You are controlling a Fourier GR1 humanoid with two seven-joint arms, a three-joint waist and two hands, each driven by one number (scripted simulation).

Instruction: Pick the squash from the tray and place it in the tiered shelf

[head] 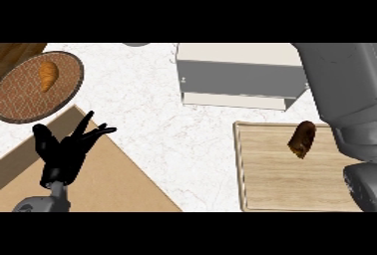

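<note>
On white marbled worktop (158, 124) | squash (302, 139) lying in wooden tray (287, 194) | tiered shelf (239, 74) behind | left hand (65, 149) fingers released, splayed | right hand's state cannot be told

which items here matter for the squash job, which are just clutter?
Job:
- brown elongated squash
- light wooden tray beneath it
- white tiered shelf
- grey right forearm; its hand is not visible

Clutter:
- round woven brown plate
- orange croissant on it
- open black left hand, resting

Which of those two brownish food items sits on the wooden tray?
The darker brown squash, at the right on the wooden tray. The lighter, orange-brown piece lies at the upper left on the round woven plate.
</note>
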